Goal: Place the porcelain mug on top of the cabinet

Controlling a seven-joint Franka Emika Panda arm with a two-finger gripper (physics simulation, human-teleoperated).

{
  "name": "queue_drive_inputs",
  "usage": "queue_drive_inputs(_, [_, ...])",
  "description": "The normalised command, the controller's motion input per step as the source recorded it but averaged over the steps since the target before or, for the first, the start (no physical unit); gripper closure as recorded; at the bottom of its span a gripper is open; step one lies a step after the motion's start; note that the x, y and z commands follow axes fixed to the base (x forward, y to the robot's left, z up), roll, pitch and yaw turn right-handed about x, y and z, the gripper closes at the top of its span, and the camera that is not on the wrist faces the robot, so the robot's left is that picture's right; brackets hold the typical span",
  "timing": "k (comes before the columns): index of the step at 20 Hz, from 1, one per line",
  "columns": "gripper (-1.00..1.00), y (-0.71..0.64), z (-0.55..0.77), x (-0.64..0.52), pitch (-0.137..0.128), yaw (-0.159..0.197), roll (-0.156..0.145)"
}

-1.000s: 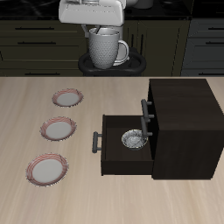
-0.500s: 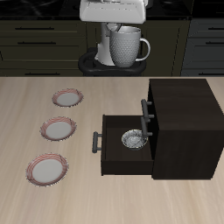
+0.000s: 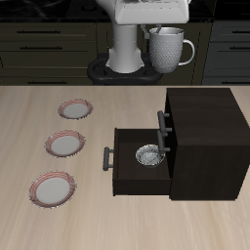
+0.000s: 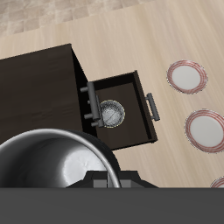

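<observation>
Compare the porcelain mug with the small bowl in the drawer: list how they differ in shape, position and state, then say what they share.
The porcelain mug is tall with a loop handle; the small bowl is shallow and has none. The mug hangs in the air, held by the gripper; the bowl rests inside the cabinet's open drawer. The mug's sides are grey-white and speckled; the bowl shows a pattern inside. Both are round, open-topped vessels.
</observation>
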Motion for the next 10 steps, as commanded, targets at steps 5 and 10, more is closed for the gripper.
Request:
queue_drive_inputs(5, [1.0, 0.36, 0.08, 0.06, -0.015, 0.019, 0.021])
queue_drive_inputs(10, [1.0, 0.29, 0.1, 0.12, -0.009, 0.023, 0.018])
